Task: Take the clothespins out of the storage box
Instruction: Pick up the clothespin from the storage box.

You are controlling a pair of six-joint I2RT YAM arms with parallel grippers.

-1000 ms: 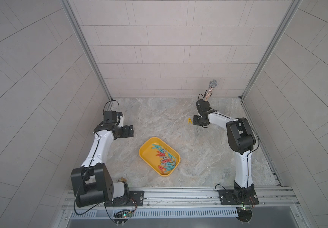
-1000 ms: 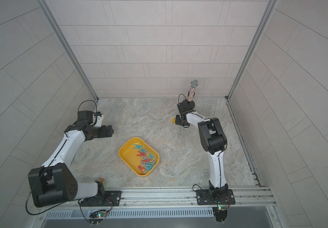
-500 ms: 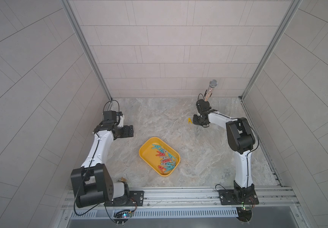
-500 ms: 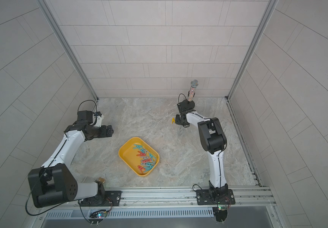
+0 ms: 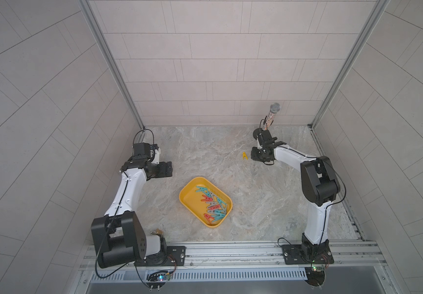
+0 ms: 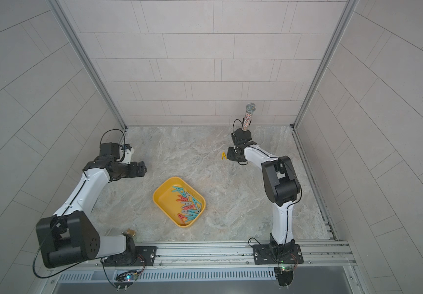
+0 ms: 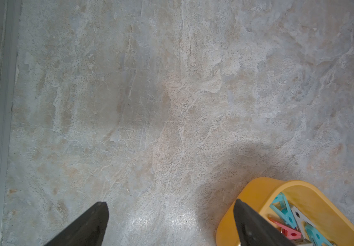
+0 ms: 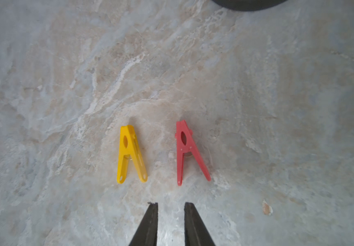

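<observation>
Well apart from the storage box (image 5: 188, 193), my right claw (image 8: 171, 204) hangs slightly parted, empty, near the laid-out red clothespin (image 8: 184, 149); next, fetch another.

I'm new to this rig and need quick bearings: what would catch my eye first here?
The yellow storage box at the centre, holding a jumble of teal, red and grey clothespins. Next, a yellow clothespin and a red clothespin lying side by side on the table just ahead of the right pincer, near the glittery microphone.

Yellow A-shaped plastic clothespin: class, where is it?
In both top views the yellow clothespin lies on the marbled table beside the right gripper; a red plastic clothespin lies alongside.
</observation>
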